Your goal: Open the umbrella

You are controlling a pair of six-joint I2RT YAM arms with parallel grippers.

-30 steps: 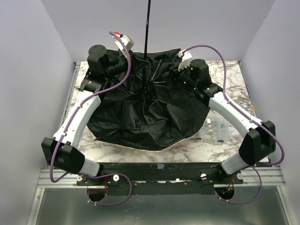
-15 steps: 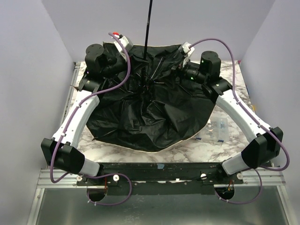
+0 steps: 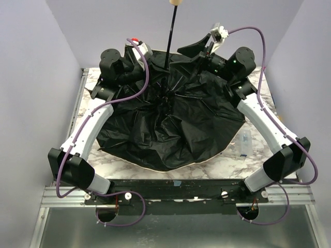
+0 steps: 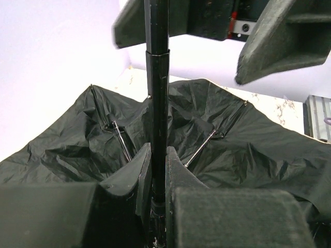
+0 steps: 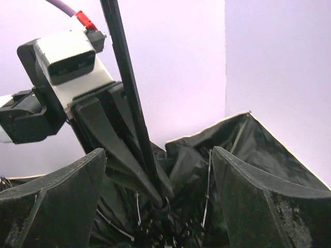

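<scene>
Over on the left, the left gripper [image 4: 158, 151] is clamped tight on the umbrella [image 3: 170, 121], low on its thin black shaft [image 4: 156, 103], just above where the ribs meet. The umbrella lies spread out across the middle of the table, black inner side up and pretty crumpled, with a thin tan edge showing along the near rim. The shaft sticks up and away from the arms and ends in a beige knob [image 3: 177, 2]. A few thin metal ribs [image 4: 123, 144] show against the fabric in the left wrist view.

To the right of the shaft, the right gripper [image 5: 159, 152] is raised above the canopy's far edge, fingers wide apart and holding nothing.

The knob is clipped by the top edge of the overhead view. The hub where the ribs join the shaft is a dark tangle, hard to make out. From above, the left fingers vanish against the black fabric.

The marble table [image 3: 222, 166] only shows around the canopy. A clear plastic box [image 3: 244, 144] sits just off its right edge. The walls [image 3: 31, 77] are plain pale lavender.
</scene>
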